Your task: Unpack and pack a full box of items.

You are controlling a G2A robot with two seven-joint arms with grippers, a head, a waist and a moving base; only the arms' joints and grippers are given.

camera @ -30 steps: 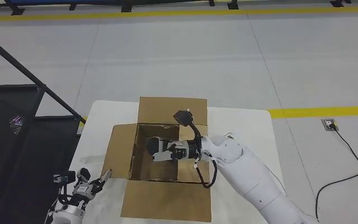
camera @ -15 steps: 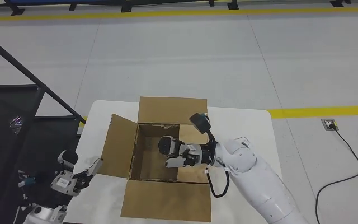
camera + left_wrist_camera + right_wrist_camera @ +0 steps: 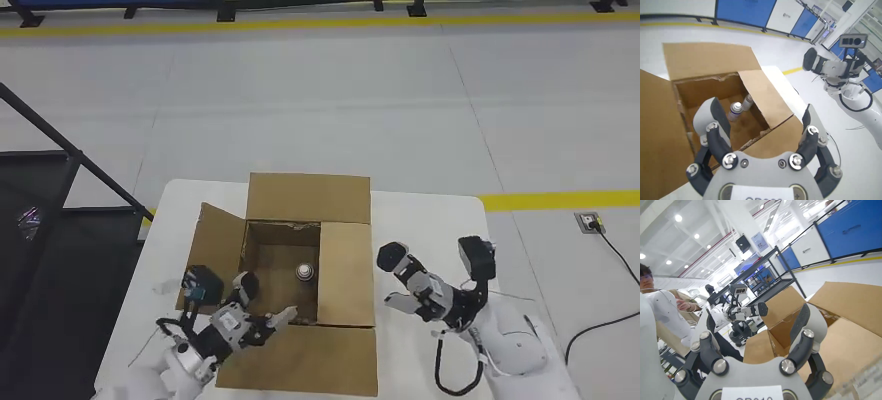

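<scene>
right gripper [image 3: 400, 281] backs out of box [image 3: 308, 197], left gripper [image 3: 265, 303] swings in | both wide open, empty | looks like unpacking, bottle [image 3: 303, 271] next

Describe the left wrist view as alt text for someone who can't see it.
The left gripper, jaws wide open, hangs over the near edge of an open cardboard box on a white table. Two small bottles sit at the bottom, close to one inward-folded flap. The right arm is held up beyond the box.
</scene>
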